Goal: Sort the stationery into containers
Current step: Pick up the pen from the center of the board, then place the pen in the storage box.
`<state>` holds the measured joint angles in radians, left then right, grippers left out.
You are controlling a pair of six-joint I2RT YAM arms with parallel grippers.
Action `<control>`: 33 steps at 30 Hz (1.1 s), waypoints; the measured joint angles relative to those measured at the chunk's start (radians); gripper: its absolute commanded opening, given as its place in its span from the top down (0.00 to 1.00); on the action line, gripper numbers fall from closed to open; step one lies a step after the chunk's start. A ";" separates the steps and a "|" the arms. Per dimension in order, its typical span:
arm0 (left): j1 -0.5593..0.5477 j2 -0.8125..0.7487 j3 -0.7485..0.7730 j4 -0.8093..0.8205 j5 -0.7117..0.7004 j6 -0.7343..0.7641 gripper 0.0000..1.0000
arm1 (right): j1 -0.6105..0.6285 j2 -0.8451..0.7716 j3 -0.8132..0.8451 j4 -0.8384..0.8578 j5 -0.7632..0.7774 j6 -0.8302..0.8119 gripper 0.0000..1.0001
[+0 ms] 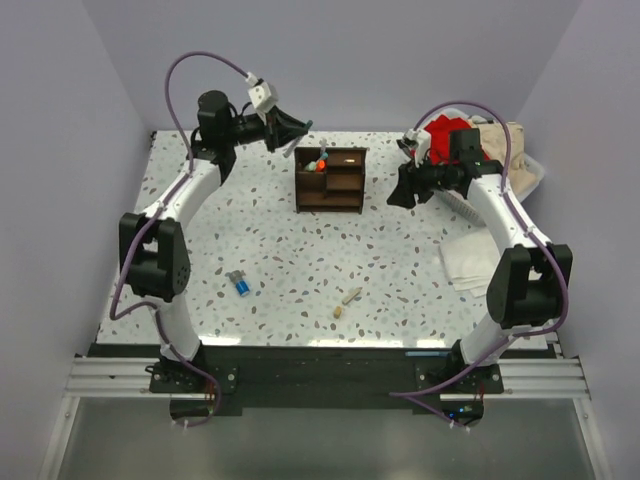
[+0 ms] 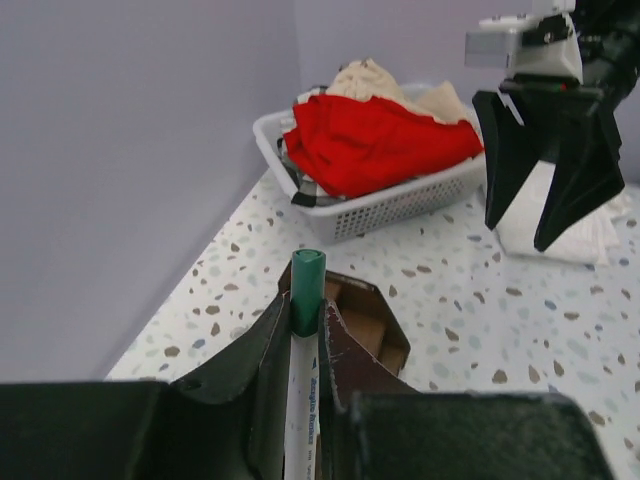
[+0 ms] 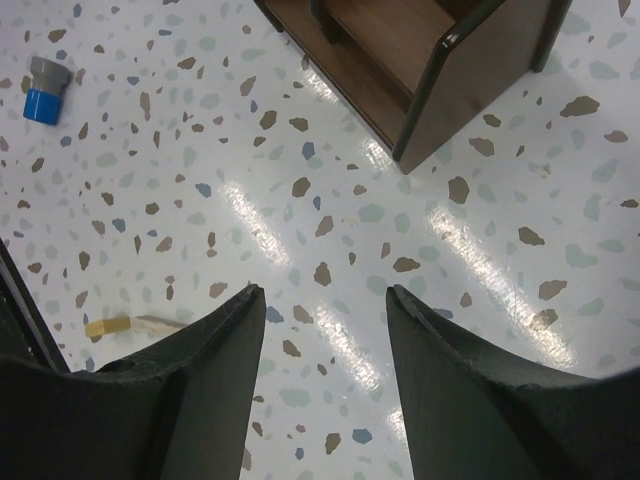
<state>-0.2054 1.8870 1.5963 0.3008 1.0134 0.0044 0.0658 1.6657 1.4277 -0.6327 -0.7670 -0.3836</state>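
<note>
- near the far edge of the worktop, a little left of its middle, the white pen with a green cap (image 2: 308,268) is pinched between the fingers of the left gripper (image 2: 304,318). the cap points up and the pen is raised off the surface, close by the far left corner of the wooden organiser (image 2: 366,322).
- the pen looks light, stiff and smooth-sided. the hold sits just below the cap, and a round barrel like this could swivel or slip if it knocks a cubby wall, so a firm pinch across the barrel seems best.
- the organiser stands near the middle of the far edge, with an orange-capped marker (image 1: 321,164) and at least one other pen already upright in its top left cubby.
- the right gripper (image 3: 320,295) has its jaws spread and holds nothing. it hovers over the worktop just right of the organiser.
- a stubby blue-grey cylinder (image 1: 241,284) lies toward the near left corner. it is short and round, so it will likely roll, and it is best taken across its body.
- the tan bits (image 1: 347,301) lie near the middle of the near edge. they are small and low, so probably fiddly to pinch.
- a white basket (image 2: 400,205) of red cloth sits at the far right corner, and a folded white cloth (image 1: 470,262) lies along the right edge.
</note>
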 measured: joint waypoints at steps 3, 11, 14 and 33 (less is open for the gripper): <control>0.003 0.065 0.000 0.240 -0.006 -0.190 1.00 | 0.000 0.000 0.009 -0.002 0.016 0.017 0.45; -0.016 0.191 0.003 0.556 -0.007 -0.441 1.00 | 0.000 0.000 0.011 -0.003 0.059 0.036 0.45; -0.013 0.237 0.008 0.628 -0.007 -0.487 1.00 | 0.000 0.000 0.011 -0.003 0.078 0.037 0.45; 0.016 0.441 0.127 0.632 -0.027 -0.508 0.00 | 0.000 0.000 0.010 -0.003 0.129 0.032 0.44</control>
<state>-0.1898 2.3283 1.7237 0.9329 0.9859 -0.5034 0.0658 1.6653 1.4380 -0.6357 -0.6380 -0.3511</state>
